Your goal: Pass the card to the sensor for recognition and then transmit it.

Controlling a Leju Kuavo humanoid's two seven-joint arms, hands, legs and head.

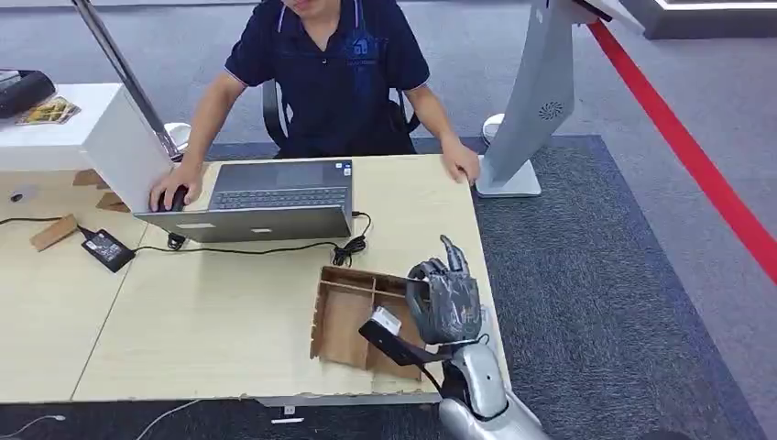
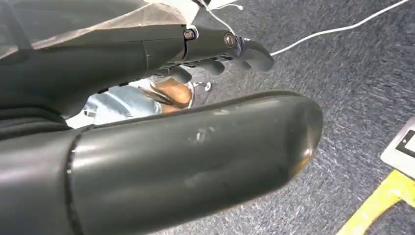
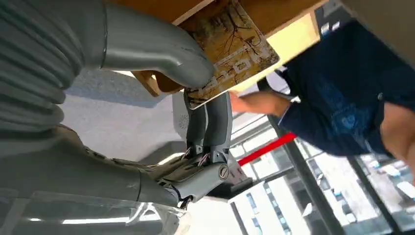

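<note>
Right hand [image 1: 445, 298] raised over cardboard tray [image 1: 344, 316], thumb and fingers pinching card [image 3: 230, 46], left hand [image 2: 215, 49] hanging, fingers open on nothing

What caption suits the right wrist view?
Right robot hand pinches a yellow tree-printed card near a person in a navy shirt.

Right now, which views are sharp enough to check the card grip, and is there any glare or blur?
Right wrist view: card sharp under the thumb, windows blown out behind. Head view: evenly lit, right hand clear. Left wrist view: left hand close and dark.
</note>
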